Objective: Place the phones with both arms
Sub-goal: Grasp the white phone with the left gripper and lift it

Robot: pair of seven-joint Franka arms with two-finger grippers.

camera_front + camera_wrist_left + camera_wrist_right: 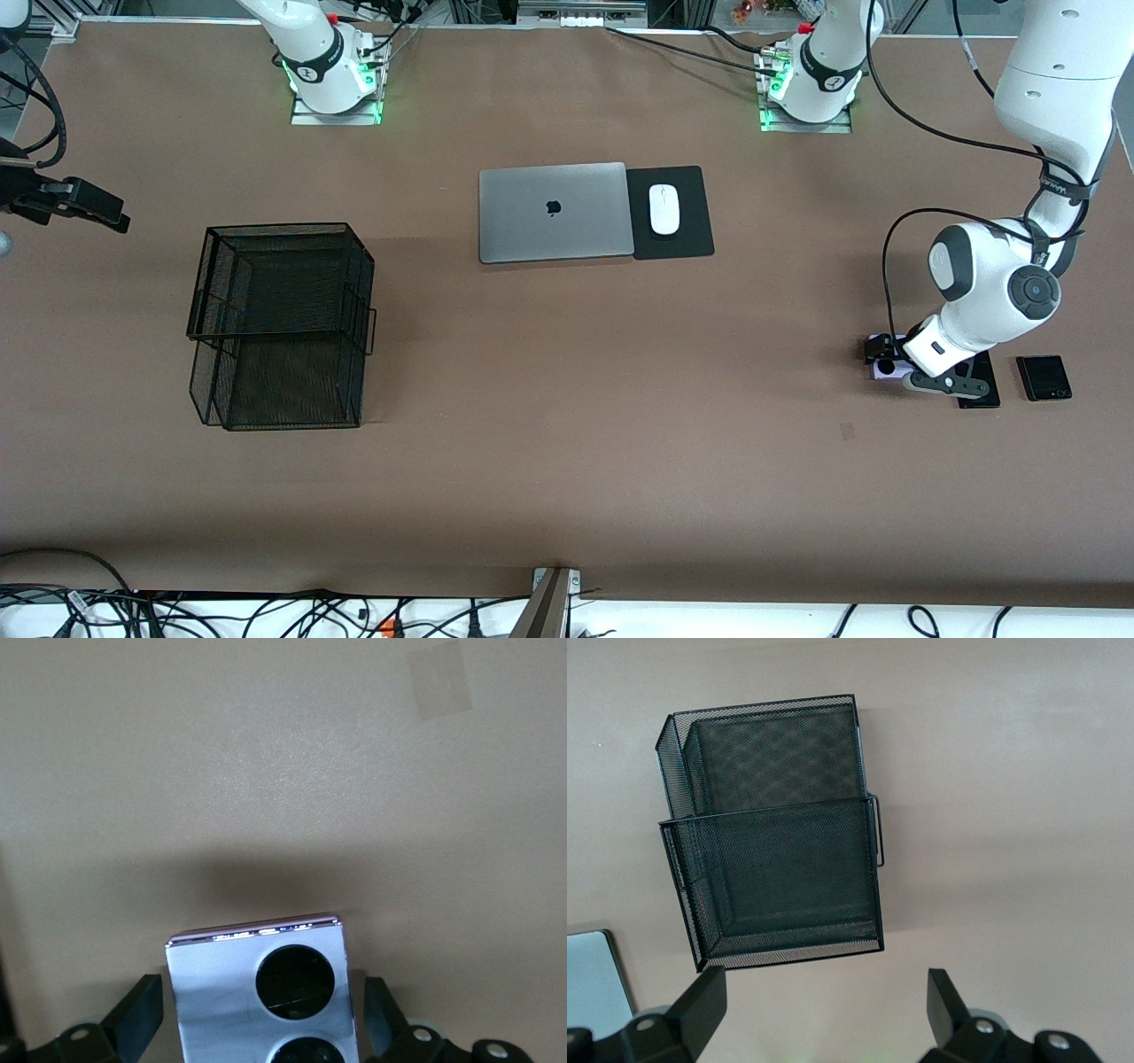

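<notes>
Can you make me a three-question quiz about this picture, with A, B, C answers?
1. Where is the white mouse?
A. on the black pad beside the laptop
B. in the wire basket
C. on the laptop

2. How many phones lie on the table?
A. one
B. three
C. five

3. The left pincer is
A. shut on the mouse
B. open around the pale phone
C. in the basket

Answers: 1 A, the mouse sits on the pad. 2 B, the pale phone, the long black phone and the small black phone. 3 B, its fingers stand apart on either side of the phone.
</notes>
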